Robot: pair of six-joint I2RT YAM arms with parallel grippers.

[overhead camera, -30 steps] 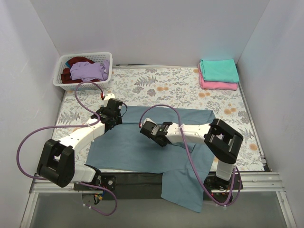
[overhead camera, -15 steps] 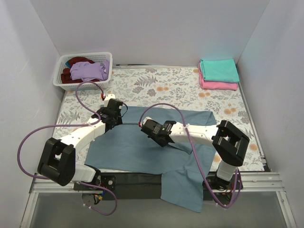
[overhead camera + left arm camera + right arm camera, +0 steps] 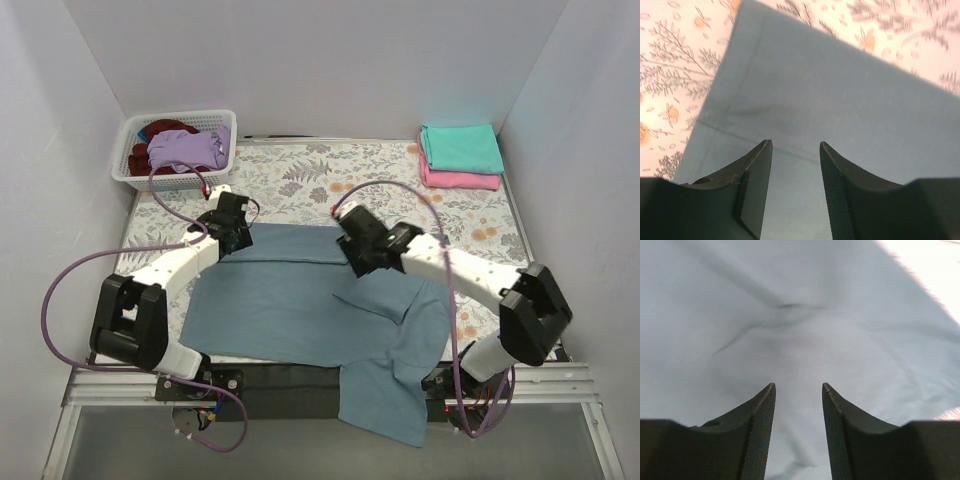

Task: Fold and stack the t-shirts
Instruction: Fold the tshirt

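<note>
Far left, the lilac shirt (image 3: 185,150) and dark red shirt (image 3: 165,127) wait in the basket (image 3: 128,178). My left claw (image 3: 795,144) and right claw (image 3: 798,386) hang apart and empty over the partly folded blue-grey shirt (image 3: 290,300), mid-surface (image 3: 300,190). Far right, the teal shirt (image 3: 460,148) lies stacked on the pink shirt (image 3: 460,181).

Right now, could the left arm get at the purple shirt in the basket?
Probably yes. The left claw is open and empty at the far left corner of the blue-grey shirt. The lilac shirt lies on top in the open white basket just beyond, with nothing between.
</note>
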